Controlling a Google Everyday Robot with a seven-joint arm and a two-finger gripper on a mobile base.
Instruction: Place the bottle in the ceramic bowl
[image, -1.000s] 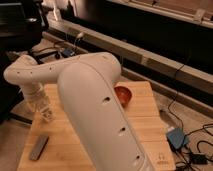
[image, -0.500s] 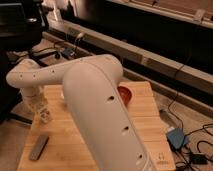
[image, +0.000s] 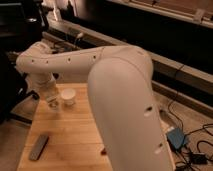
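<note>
My gripper (image: 50, 94) hangs at the end of the white arm over the left part of the wooden table (image: 75, 135). It is shut on the small clear bottle (image: 53, 102), which stands upright with its base at or just above the table top. The bottle is just left of a small white cup (image: 68, 96). The reddish-orange ceramic bowl is hidden behind my big white arm segment (image: 125, 100).
A flat grey remote-like object (image: 39, 146) lies near the table's front left corner. A small red thing (image: 103, 150) peeks out beside my arm. A blue box (image: 176, 138) and cables lie on the floor to the right. Dark shelving runs behind the table.
My gripper has moved a little to the right with the bottle, closer to the white cup. My arm has swung across and now covers the bowl.
</note>
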